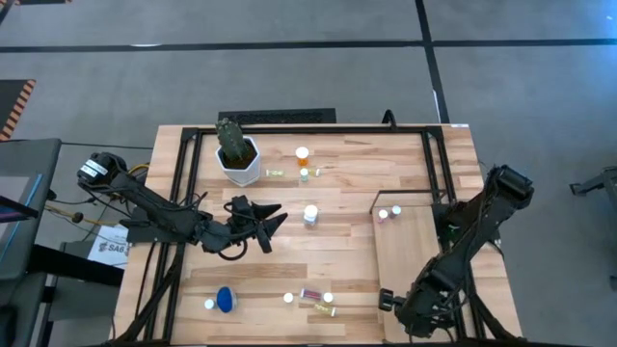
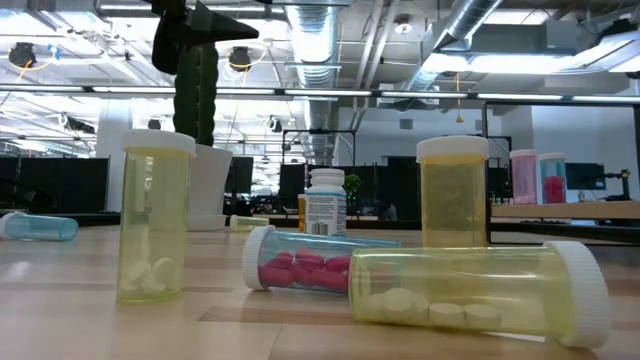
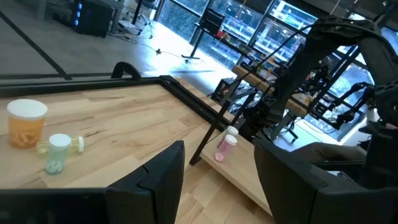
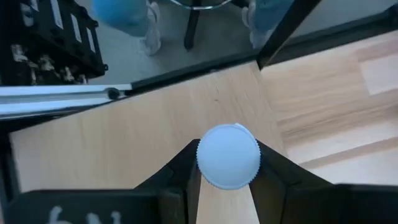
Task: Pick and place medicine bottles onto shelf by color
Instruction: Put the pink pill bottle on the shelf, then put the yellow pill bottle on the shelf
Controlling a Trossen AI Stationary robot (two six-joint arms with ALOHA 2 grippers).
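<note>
Right gripper [image 1: 388, 300] sits at the near end of the shelf [image 1: 410, 253], close to its left edge, fingers clamped on a white-capped bottle [image 4: 228, 155]. In the right wrist view the round cap fills the gap between both fingers, pale shelf wood below it. Bottle body colour can't be told, only the cap shows.

Left gripper [image 1: 271, 224] hovers over the table [image 1: 347, 241] left of centre, fingers apart and holding nothing. In the left wrist view its two dark fingers [image 3: 163, 180] frame tabletop and part of the shelf with the two small bottles on it.

Shelf lies on the right part of the table. Two small bottles stand at its far end, one pink [image 1: 395, 209] and one beside it [image 1: 383, 215] whose colour I can't tell. Left wrist view shows a pink bottle [image 3: 226, 148] there near the shelf's dark edge.

Other bottles on the table: orange one [image 1: 303, 154] upright at the back, a teal one [image 1: 304, 174] just in front of it, a yellow-green one [image 1: 275, 173] lying beside that. White bottle [image 1: 310, 216] upright near the middle. Near edge: blue bottle [image 1: 225, 299] on its side, small white cap [image 1: 209, 305] next to it, another upright one [image 1: 287, 298], blue bottle with dark pink pills [image 1: 311, 293] lying down, yellow-green ones [image 1: 325, 309] close by, one upright and one on its side.

Cactus pot [image 1: 238, 160] stands at the back left of the table.
</note>
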